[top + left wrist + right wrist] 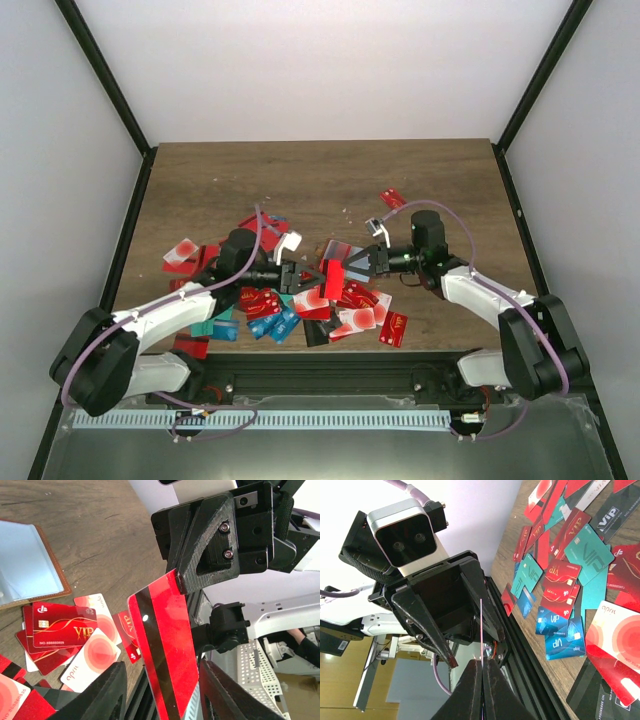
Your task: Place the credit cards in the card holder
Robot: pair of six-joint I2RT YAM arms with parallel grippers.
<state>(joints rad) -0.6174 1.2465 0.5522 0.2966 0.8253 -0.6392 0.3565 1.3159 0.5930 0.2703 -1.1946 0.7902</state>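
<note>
While the left end effector (160, 692) stands open, fingers either side of a red black-striped card (162, 650) and not clamped, the card's long axis runs from that gap to the right end effector (182, 582), pinched shut on its far end. Beyond and to one side of the left end effector: loose VIP cards (62, 625) on the table (100, 525), then the open card holder (27, 565). Left arm looks nearer it.

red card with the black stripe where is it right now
The red card is mid-table in the top view, above the pile of credit cards, pinched in the right gripper and reaching into the open left gripper.
</note>
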